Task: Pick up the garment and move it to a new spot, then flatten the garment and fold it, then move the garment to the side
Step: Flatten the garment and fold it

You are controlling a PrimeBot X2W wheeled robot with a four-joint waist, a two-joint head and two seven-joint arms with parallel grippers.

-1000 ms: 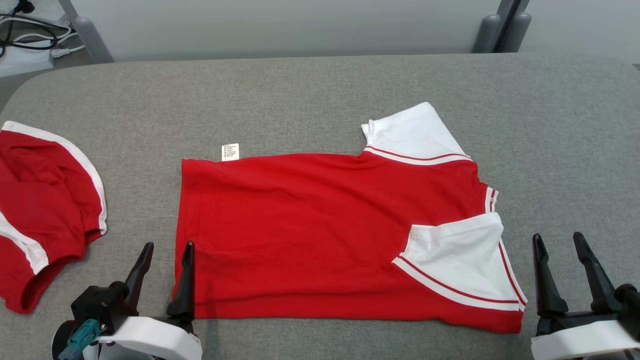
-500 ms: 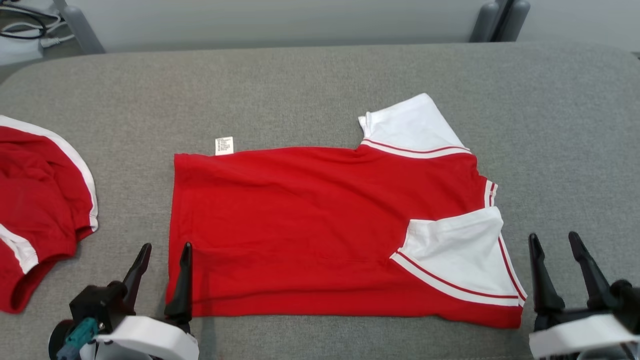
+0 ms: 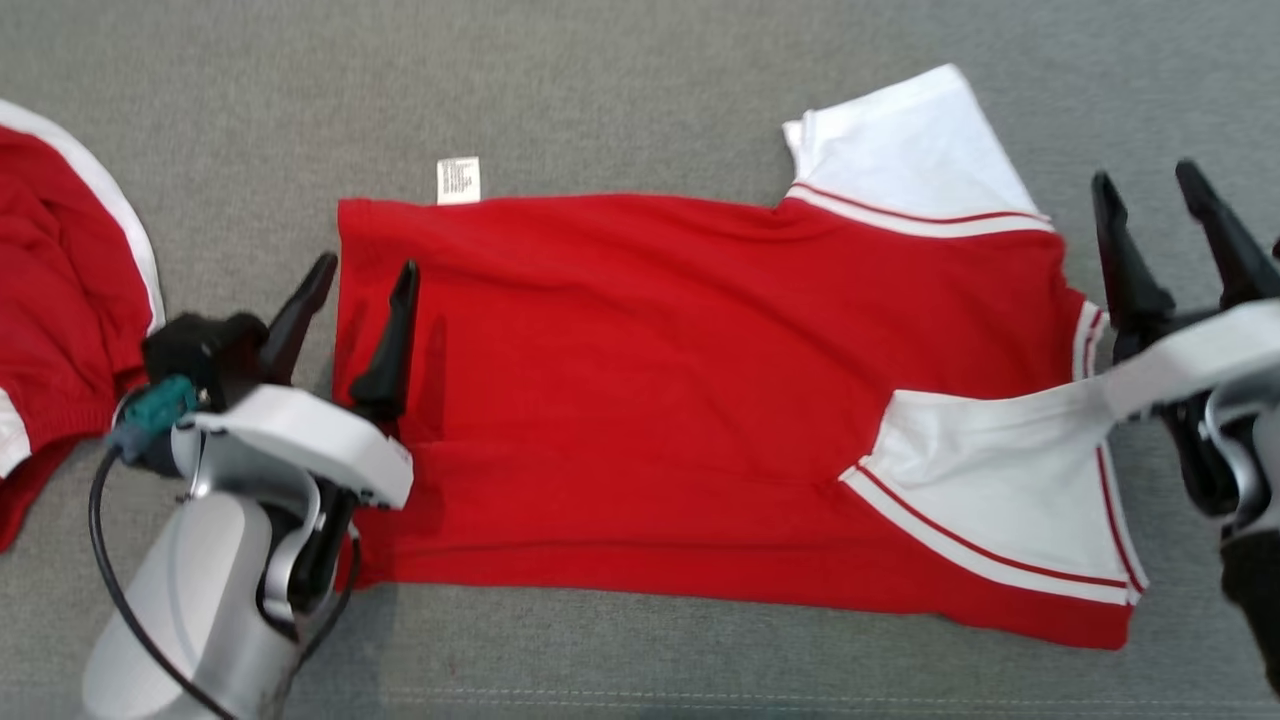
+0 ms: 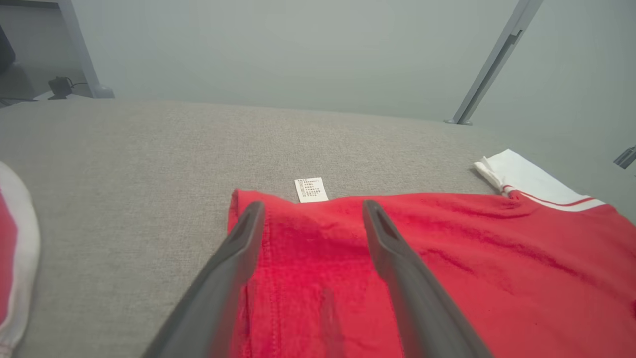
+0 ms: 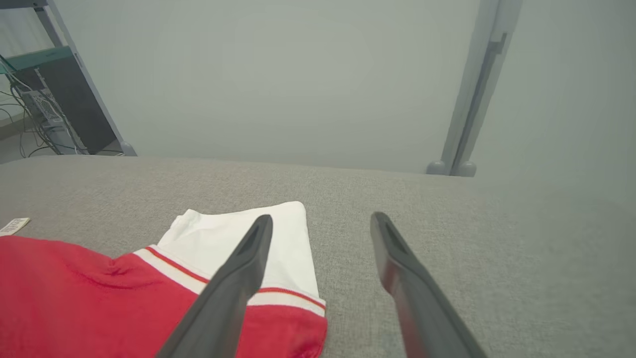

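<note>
Red garment [image 3: 650, 380] with white sleeves, lying flat on the grey bench [image 3: 620, 90]. The left end effector [image 3: 366, 265] has its fingers spread and grips nothing. It straddles the garment's hem end, its left finger over bare bench and its right finger over red fabric. A white care label [image 3: 459, 180] lies just ahead of its fingertips, at the garment's far edge. A second red garment [image 3: 60, 290] lies well to its left. The right end effector [image 3: 1144, 175] is likewise spread and empty, just beyond the garment's sleeve end. The far white sleeve [image 3: 900, 150] lies to its left; the near sleeve [image 3: 1000, 480], folded onto the red body, lies beside its wrist. Neither end effector touches the cloth.
</note>
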